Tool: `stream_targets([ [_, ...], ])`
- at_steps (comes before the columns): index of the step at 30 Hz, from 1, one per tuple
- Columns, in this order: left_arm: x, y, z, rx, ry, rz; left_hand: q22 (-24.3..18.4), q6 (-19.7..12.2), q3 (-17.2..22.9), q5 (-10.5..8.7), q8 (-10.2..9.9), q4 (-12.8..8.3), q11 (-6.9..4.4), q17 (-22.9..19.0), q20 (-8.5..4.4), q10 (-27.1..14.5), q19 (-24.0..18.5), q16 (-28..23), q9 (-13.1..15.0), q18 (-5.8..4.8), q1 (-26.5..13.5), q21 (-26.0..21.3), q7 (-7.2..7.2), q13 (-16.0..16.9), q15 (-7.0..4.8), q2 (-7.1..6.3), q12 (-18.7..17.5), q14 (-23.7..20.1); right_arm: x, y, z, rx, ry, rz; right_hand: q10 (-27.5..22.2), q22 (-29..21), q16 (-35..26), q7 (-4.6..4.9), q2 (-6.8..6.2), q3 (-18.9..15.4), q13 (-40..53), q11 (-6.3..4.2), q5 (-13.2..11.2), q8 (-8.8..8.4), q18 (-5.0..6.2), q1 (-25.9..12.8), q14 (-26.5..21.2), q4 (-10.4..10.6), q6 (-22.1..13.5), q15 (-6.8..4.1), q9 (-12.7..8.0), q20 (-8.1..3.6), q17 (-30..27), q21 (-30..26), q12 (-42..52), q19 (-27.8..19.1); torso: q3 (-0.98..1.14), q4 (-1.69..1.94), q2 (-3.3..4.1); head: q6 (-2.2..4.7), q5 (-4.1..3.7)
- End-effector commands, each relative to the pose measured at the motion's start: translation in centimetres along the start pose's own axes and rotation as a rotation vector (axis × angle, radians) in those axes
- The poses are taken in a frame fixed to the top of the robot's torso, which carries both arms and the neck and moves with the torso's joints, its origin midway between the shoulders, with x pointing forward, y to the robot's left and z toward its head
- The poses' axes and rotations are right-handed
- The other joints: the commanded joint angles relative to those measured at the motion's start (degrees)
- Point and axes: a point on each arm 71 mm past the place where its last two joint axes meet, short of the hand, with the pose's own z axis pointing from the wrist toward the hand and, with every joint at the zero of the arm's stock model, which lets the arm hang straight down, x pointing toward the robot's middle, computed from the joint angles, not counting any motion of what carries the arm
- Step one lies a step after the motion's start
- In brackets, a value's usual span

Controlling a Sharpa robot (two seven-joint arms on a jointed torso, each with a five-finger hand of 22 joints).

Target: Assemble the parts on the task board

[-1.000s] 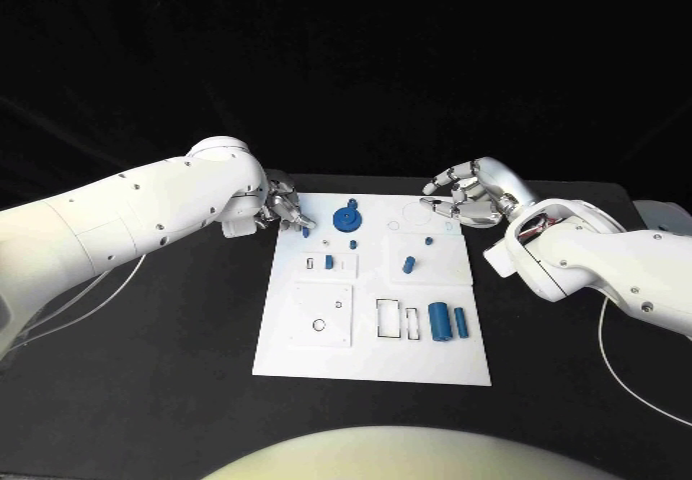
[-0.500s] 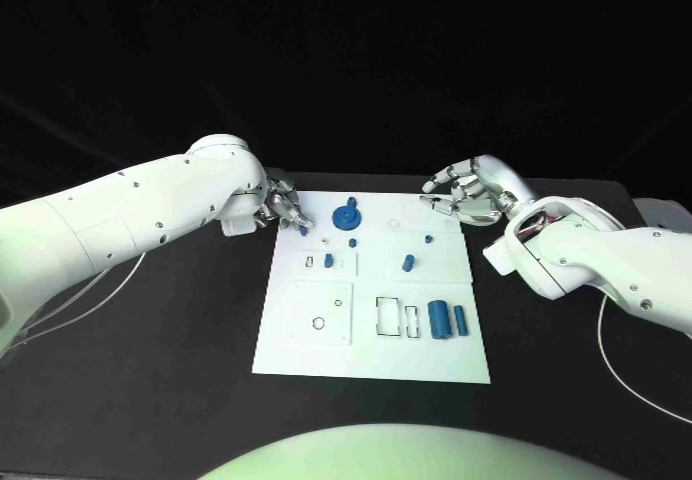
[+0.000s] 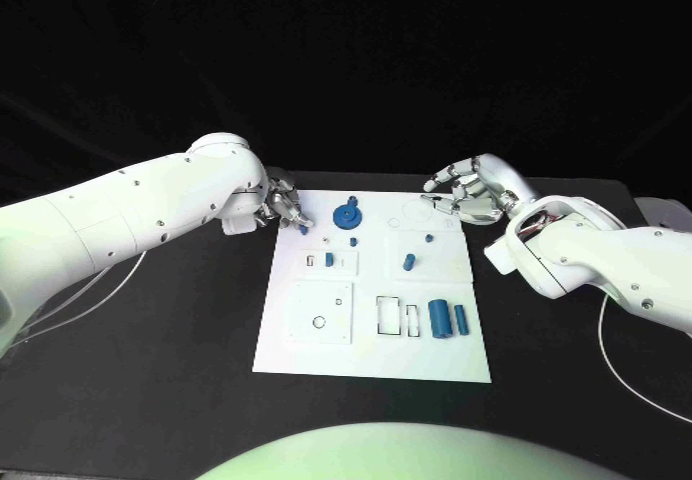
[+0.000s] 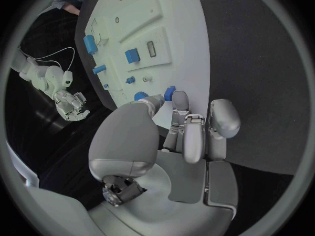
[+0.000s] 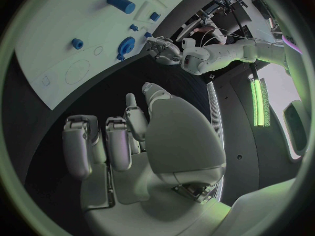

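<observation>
Several small blue parts sit on the white task board [image 3: 372, 350] at the middle of the black surface [image 3: 144, 380]: nearest, two cylinders [image 3: 449, 321] lying on their sides by the board's right edge, then short pegs [image 3: 408, 263] mid-board, then a round gear-like piece [image 3: 346, 216] near its far edge. They look rigid, light and smooth, best pinched across their sides. Beside the board's far-left corner the left hand [image 3: 281, 208] has its fingertips around a small blue part [image 4: 169, 93], not yet closed on it. Off the far-right corner, the right hand [image 3: 469, 192] hovers with fingers loosely curled, holding nothing.

Black table [image 3: 159, 350] under dark surroundings, green light strip [image 5: 256, 100] nearby.
</observation>
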Motion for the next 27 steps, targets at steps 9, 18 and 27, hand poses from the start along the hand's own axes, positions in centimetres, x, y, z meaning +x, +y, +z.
stream_targets([
  [9,0.16,-0.09,-0.02,-0.005,0.019,0.005,0.3,0.7,0.8,0.26,0.3,0.0,-0.23,9.3,0.03,0.6,0.4,0.3,-0.2,-0.19,0.8,0.5,-0.27,0.3,-0.53,-0.19,0.6,4.4,0.15,0.09,0.02,-0.011,0.012,-0.002,-0.1,11.8,-0.3,-0.07,-0.09,0.5,0.3,-0.19,0.4,0.46,0.56,-0.6,4.6,0.1,-0.4,-0.5,0.1,-0.4,9.9,-0.3,-0.1,3.1,-0.02,0.0,-0.01,-0.11,0.02],
  [18,0.15,-0.13,-0.02,0.002,0.017,0.001,0.7,-0.3,11.3,0.59,1.0,-7.1,-0.55,9.5,-0.31,0.6,0.4,0.3,-0.2,-0.24,8.6,0.7,-0.46,-0.7,-0.92,-0.72,-0.2,4.5,0.17,0.1,0.03,-0.012,0.012,-0.002,-0.1,11.8,-0.3,-0.07,-0.09,0.5,0.3,-0.19,0.4,0.46,0.56,-0.6,4.6,0.1,-0.4,-0.5,0.1,-0.4,9.9,-0.3,-0.1,3.1,-0.05,-0.02,-0.04,-0.24,0.04],
  [27,0.01,-0.07,-0.06,0.013,0.001,-0.038,1.4,-0.5,18.9,0.59,2.5,-10.8,-0.04,9.4,0.2,1.9,0.6,0.3,0.7,-0.33,6.5,1.1,0.29,-0.6,-0.44,-1.89,0.1,4.4,0.19,0.1,0.04,-0.012,0.012,-0.002,-0.1,11.8,-0.3,-0.07,-0.09,0.5,0.3,-0.19,0.4,0.46,0.56,-0.6,4.6,0.1,-0.4,-0.5,0.1,-0.4,9.9,-0.3,-0.1,3.1,-0.06,-0.01,-0.03,-0.23,0.11],
])
